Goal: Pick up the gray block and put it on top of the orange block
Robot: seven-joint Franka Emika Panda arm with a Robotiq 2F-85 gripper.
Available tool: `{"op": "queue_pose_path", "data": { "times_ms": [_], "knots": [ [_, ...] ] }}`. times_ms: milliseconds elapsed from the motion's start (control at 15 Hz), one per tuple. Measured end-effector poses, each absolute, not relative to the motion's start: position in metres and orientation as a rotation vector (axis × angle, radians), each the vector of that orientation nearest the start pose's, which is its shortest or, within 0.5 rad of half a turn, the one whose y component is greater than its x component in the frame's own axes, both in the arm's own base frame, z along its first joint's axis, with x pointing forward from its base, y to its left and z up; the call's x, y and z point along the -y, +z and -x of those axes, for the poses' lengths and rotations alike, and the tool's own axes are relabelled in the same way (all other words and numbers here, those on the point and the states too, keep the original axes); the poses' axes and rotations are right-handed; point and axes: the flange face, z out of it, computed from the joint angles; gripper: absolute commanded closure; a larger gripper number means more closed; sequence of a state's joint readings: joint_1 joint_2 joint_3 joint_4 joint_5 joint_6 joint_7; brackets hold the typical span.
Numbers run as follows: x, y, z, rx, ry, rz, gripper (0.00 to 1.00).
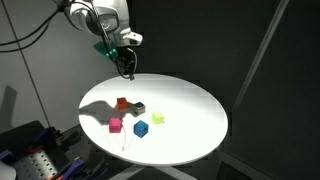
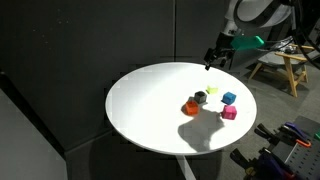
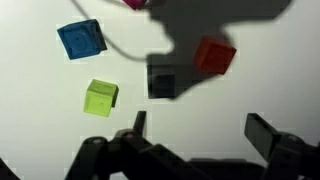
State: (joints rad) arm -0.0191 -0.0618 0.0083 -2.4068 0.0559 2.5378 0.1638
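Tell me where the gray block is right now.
On the white round table, the gray block sits beside the orange block; in the wrist view it lies between that and the yellow-green block.

I am operating in a robotics lab or test cell, not a lived-in room. Evidence:

- A round white table (image 1: 195, 140) stands alone as the work surface.
- Black curtain backdrops (image 1: 240, 40) close it in; they appear in both exterior views.
- A loose cable (image 1: 30, 37) hangs in front of a bare pale wall (image 1: 25, 85).
- A wooden chair (image 2: 285, 58) stands past the curtain edge.
- Dark wired equipment (image 2: 285, 150) sits low beside the table; I cannot identify its type.
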Motion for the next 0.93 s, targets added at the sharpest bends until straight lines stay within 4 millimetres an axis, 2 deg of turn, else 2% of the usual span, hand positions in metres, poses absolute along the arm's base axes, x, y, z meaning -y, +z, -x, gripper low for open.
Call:
{"op": "queue_pose_path", "data": {
  "times_ms": [333, 933],
  "knots": [
    [0.021, 0.338, -0.527, -0.423, -0.251, 3.089, 0.00],
    [0.019, 0.303, -0.570, -0.430, -0.097, 3.116, 0.00]
  ]
}}
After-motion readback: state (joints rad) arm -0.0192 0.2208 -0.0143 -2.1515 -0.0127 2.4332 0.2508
